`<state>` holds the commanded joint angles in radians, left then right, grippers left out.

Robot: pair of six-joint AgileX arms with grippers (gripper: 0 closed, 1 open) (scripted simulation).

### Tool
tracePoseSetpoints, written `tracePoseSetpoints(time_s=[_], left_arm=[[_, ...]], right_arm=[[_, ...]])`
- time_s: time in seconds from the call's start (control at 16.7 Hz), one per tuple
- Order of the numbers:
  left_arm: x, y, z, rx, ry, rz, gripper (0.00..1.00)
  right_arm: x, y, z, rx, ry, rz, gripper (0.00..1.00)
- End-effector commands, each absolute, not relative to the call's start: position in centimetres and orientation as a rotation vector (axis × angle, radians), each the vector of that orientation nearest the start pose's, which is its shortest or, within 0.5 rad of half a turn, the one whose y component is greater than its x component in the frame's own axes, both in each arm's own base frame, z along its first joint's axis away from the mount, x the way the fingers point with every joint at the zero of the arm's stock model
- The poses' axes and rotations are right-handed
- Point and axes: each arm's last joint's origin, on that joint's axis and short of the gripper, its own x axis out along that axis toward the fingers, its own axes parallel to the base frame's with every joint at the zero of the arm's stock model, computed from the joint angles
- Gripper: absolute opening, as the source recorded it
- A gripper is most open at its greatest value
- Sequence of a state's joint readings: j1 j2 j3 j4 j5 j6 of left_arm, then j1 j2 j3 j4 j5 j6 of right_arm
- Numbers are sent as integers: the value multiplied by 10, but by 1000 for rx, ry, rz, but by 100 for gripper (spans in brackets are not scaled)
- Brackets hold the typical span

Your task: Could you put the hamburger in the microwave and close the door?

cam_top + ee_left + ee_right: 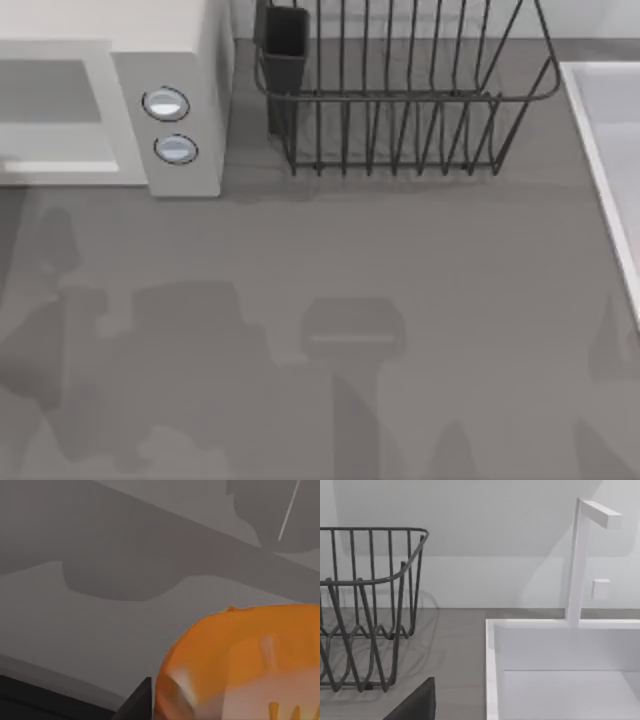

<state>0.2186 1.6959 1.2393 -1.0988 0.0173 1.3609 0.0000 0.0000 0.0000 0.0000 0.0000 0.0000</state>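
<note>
The hamburger (245, 665) looms orange and tan close to the lens in the left wrist view, above the grey tabletop. One dark fingertip (142, 702) of my left gripper presses against its side, so the gripper is shut on it. The white microwave (190, 45) stands at the table's back left, with two round silver-blue knobs (166, 104) on its panel. Its open grey cavity lies left of the knobs; the door is swung open. In the right wrist view a dark fingertip (415, 705) of my right gripper juts in low.
A black wire dish rack (400, 100) holding a dark cup (285, 45) stands at the back middle. A white sink (610, 150) with a tall white faucet (580, 555) lines the right edge. Arm shadows fall across the grey table (320, 260).
</note>
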Motion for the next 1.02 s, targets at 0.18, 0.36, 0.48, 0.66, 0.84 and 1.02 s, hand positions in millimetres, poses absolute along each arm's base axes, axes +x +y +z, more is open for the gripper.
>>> tracePoseSetpoints(time_s=[0.18, 0.36, 0.48, 0.66, 0.84, 1.02], left_arm=[[309, 64, 196, 815, 1304, -793, 0], [324, 58, 174, 709, 1205, -656, 0], [337, 56, 158, 625, 1116, -555, 0], [355, 54, 136, 491, 953, -408, 0], [368, 54, 118, 354, 773, -279, 0], [374, 57, 106, 225, 601, -176, 0]], right_arm=[[106, -1, 160, 0, 0, 0, 100], [106, -1, 160, 0, 0, 0, 100], [106, -1, 160, 0, 0, 0, 100], [106, -1, 160, 0, 0, 0, 100], [106, -1, 160, 0, 0, 0, 100], [106, -1, 160, 0, 0, 0, 100]])
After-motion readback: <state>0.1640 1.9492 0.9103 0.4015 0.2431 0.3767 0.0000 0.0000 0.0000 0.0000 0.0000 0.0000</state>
